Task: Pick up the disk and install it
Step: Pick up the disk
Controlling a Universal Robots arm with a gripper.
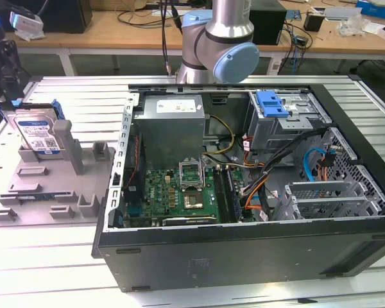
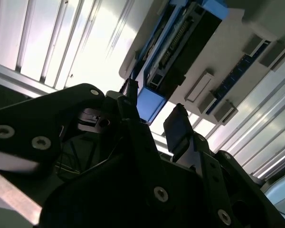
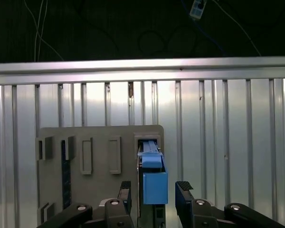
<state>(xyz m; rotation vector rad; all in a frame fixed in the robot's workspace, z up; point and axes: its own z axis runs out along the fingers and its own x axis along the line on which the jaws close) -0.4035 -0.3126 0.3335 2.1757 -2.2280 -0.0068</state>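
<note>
Now the open end effector [image 3: 155,190] has 1 finger on each side of the disk [image 1: 38,135], which stands in the grey holder [image 1: 35,186] on the worktop [image 1: 45,269], so a crooked squeeze could make it slip or jam.

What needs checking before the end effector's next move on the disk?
1. Disk standing in its slot of the grey holder: ok.
2. End effector open: ok.
3. Fingers straddle the disk's blue carrier, one on each side, in the first wrist view: ok.
4. Disk gripped: not ok, a gap shows on both sides.
5. Open computer case lying on the table with its inside exposed: ok.
6. Free bay in the drive cage: cannot tell.
</note>
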